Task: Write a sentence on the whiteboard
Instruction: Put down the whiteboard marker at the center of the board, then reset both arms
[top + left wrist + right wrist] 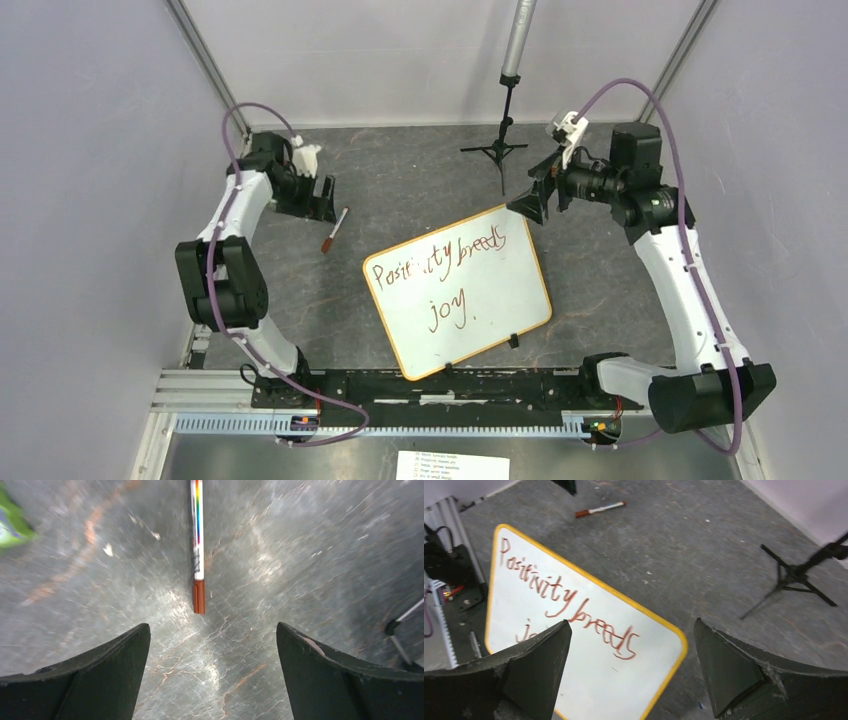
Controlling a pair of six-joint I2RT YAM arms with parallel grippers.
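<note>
overhead view gets the whole whiteboard [505,290] and sentence [420,265] mid-frame, left wrist only the marker [198,545] top centre, left gripper [212,627] fingers apart, right gripper [632,622] spread too

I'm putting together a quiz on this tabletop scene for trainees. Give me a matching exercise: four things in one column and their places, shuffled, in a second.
Things
1. white rectangular whiteboard with yellow rim
2. white marker pen with brown-red cap
3. black tripod stand
4. small white printed paper sheet

Places
A. standing upright at the far side of the grey table
B. at the bottom edge of the top view
C. flat in the middle of the table
D. lying to the left of the board

Pairs: 1-C, 2-D, 3-A, 4-B
</note>
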